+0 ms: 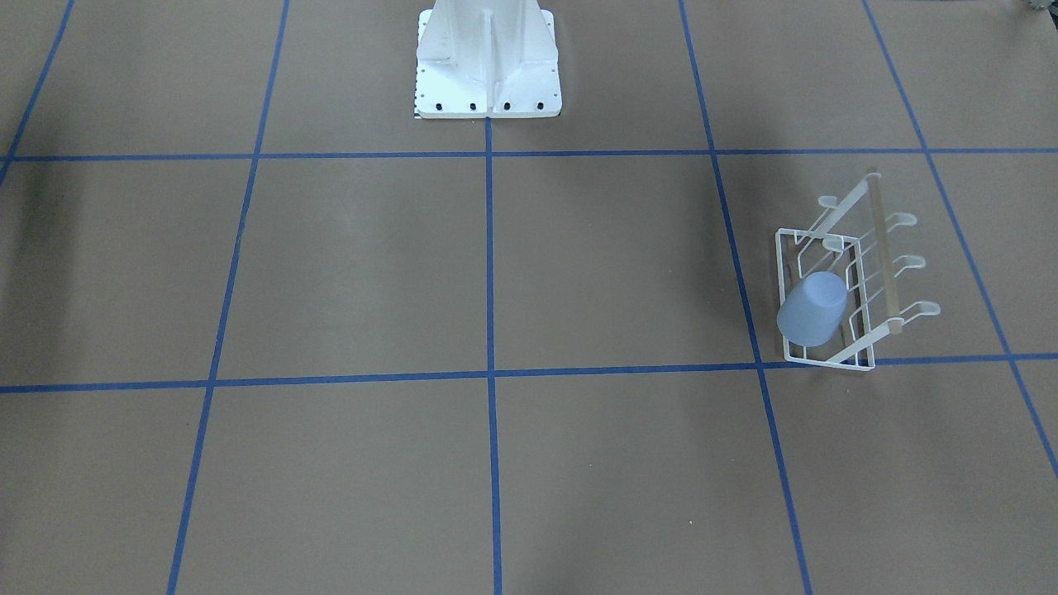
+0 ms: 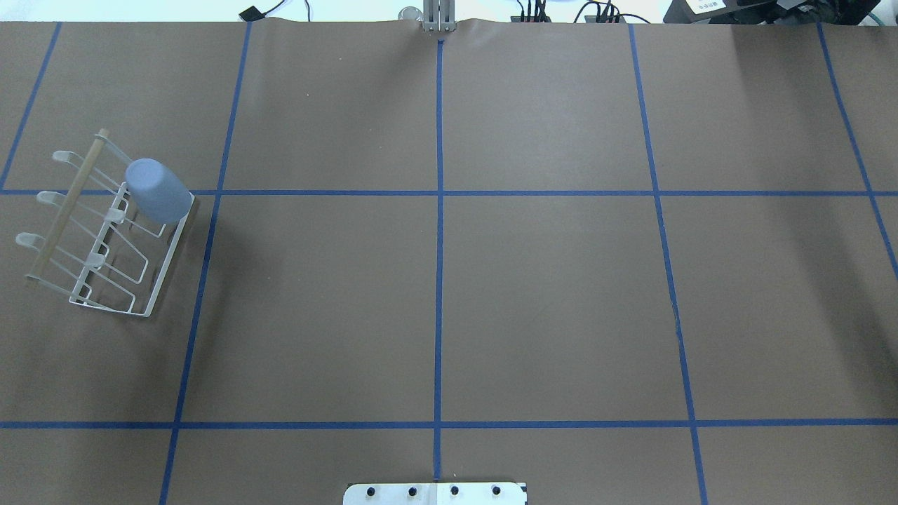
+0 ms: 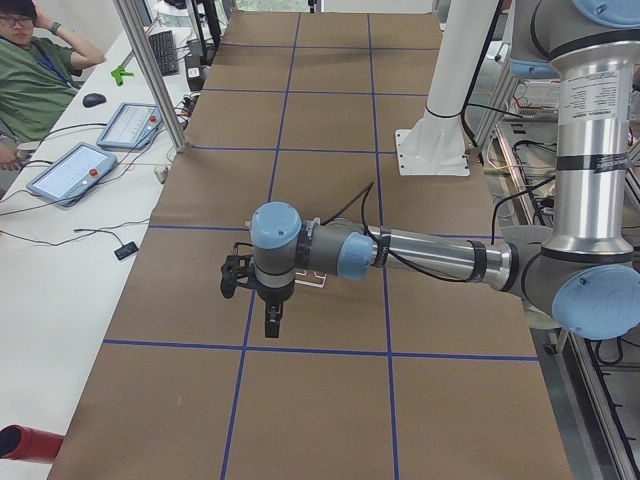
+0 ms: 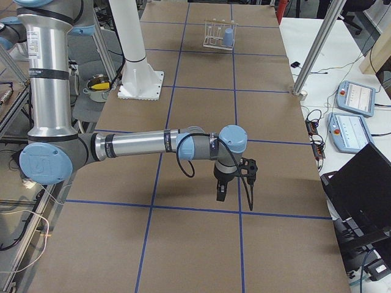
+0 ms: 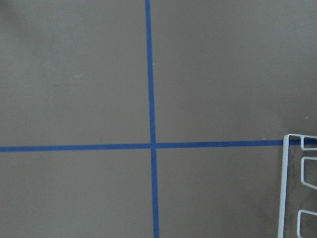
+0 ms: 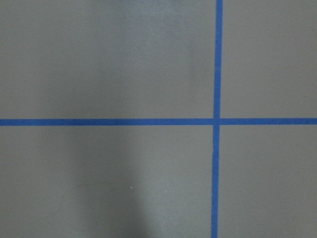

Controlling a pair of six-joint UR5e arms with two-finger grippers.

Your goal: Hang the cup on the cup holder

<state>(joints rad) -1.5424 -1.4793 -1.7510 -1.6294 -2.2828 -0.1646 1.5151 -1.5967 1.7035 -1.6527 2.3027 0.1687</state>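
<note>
Overhead, the cup holder (image 2: 168, 259) stands at the far left of the table (image 2: 547, 294), on the robot's left side, its pale wooden dowel (image 2: 66, 207) running along the outer edge. The cup (image 2: 158, 189) hangs mouth-down and tilted on a prong at the holder's far end, on the side toward the table centre, closed base uppermost. The front-facing view confirms this: the cup (image 1: 812, 310) sits over the wire frame of the holder (image 1: 868, 364), clear of the table surface. The other visible prongs carry nothing. The left gripper (image 3: 270, 325) shows only in the left side view, pointing down above the table on a horizontally extended arm; whether its jaws are spread or closed cannot be told. Its wrist camera catches one corner of the holder (image 5: 282, 188) at the right edge. At centre, the white pedestal (image 2: 435, 493) sits at the near edge among blue tape lines (image 2: 439, 245). The right gripper (image 4: 221, 192) shows only in the right side view, pointing down, well apart from the holder (image 4: 214, 33); its jaw state likewise cannot be told.
</note>
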